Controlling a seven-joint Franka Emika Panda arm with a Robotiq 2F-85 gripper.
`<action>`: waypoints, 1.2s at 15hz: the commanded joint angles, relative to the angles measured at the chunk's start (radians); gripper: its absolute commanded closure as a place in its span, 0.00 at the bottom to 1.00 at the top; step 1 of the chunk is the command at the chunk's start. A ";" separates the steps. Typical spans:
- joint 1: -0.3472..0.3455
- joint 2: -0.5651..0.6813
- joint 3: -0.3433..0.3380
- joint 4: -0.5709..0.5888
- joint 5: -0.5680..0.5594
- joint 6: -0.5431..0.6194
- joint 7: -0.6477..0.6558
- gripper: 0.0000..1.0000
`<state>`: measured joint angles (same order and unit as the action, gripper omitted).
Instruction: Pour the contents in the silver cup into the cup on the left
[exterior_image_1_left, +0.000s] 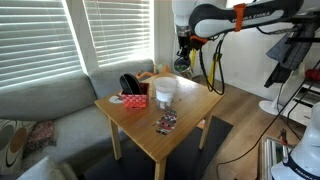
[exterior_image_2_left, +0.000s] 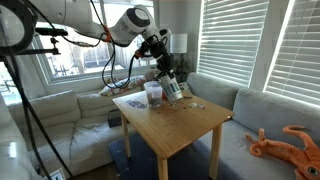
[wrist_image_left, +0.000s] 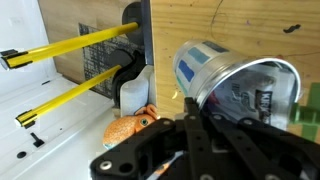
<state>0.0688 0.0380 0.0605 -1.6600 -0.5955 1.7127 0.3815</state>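
Evidently gripper (wrist_image_left: 192, 120) pinching rim of tilted silver cup (wrist_image_left: 228, 85) above wooden table (wrist_image_left: 240, 25); blue-white label (wrist_image_left: 190, 68), writing unreadable.

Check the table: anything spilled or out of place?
Small loose bits lie scattered on the table, apart from the tilted silver cup and in no container. It may be a spill, but they are too small to identify. Nothing else stands out.
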 joint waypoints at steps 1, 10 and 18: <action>0.011 0.032 0.002 0.047 -0.069 -0.046 0.011 0.99; 0.122 0.162 0.054 0.194 -0.297 -0.303 -0.026 0.99; 0.228 0.367 0.061 0.365 -0.546 -0.457 -0.101 0.99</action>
<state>0.2667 0.3170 0.1289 -1.4067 -1.0502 1.3190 0.3455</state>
